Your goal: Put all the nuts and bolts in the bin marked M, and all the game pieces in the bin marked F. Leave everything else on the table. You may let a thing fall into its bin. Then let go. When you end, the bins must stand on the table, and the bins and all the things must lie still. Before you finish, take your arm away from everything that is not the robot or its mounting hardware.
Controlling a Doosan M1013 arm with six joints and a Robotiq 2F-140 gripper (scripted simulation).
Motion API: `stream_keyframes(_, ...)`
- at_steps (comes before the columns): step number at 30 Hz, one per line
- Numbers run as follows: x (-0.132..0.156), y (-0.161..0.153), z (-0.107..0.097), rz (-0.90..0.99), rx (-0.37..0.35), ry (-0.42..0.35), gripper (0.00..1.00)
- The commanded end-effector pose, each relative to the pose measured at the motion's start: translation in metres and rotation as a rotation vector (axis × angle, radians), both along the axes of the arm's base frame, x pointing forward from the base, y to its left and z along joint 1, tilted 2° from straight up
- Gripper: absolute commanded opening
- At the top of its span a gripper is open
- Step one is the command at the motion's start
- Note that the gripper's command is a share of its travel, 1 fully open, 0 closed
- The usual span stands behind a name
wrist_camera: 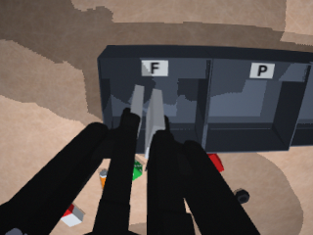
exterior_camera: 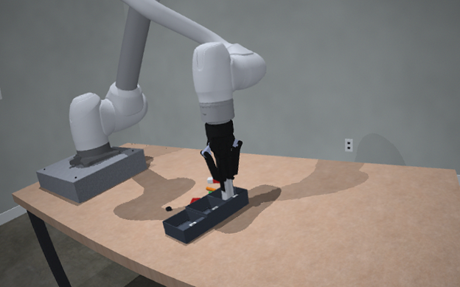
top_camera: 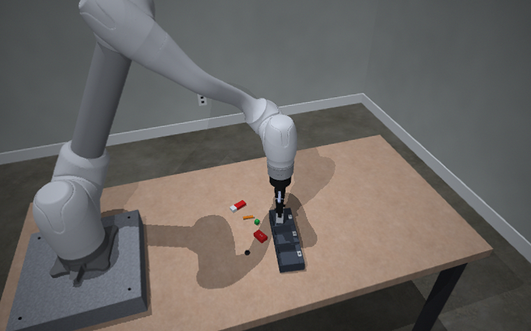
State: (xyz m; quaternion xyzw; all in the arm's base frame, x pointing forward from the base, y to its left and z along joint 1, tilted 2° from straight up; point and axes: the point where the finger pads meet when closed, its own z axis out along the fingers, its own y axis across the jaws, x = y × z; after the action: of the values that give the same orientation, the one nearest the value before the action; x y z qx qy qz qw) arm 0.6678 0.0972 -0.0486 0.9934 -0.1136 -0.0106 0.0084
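My gripper [top_camera: 280, 220] [exterior_camera: 227, 195] [wrist_camera: 145, 101] points down with its fingertips inside the bin marked F [exterior_camera: 243, 200] [wrist_camera: 186, 53]. Its fingers are nearly together, and I see nothing in the narrow gap between them. The third bin [top_camera: 291, 268] [exterior_camera: 174, 230] is at the other end of the joined row; its label is too small to read. A small black round piece, perhaps a nut [top_camera: 246, 252] [exterior_camera: 168, 209] [wrist_camera: 242, 196], lies on the table. A small green piece [top_camera: 257, 222] [wrist_camera: 137, 170] lies close beside the F bin. Part of the F bin's inside is hidden behind the fingers.
The bin marked P [top_camera: 287, 236] [wrist_camera: 281, 137] is in the middle. A red block [top_camera: 260, 236] [exterior_camera: 195, 200] [wrist_camera: 215, 163] lies beside the row. An orange stick [top_camera: 248, 217] [exterior_camera: 210, 188] and a red and white block [top_camera: 237, 206] [wrist_camera: 72, 215] lie farther off.
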Motion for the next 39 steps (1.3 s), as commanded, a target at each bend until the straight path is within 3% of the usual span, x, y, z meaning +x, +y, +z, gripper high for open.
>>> stream_keyframes(1, 0.000, 0.000, 0.000, 0.000, 0.000, 0.000, 0.05)
stream_keyframes(27, 0.001, 0.000, 0.027, 0.000, 0.000, 0.000, 0.05)
stream_keyframes(39, 0.002, 0.001, 0.068, 0.000, 0.000, 0.000, 0.05)
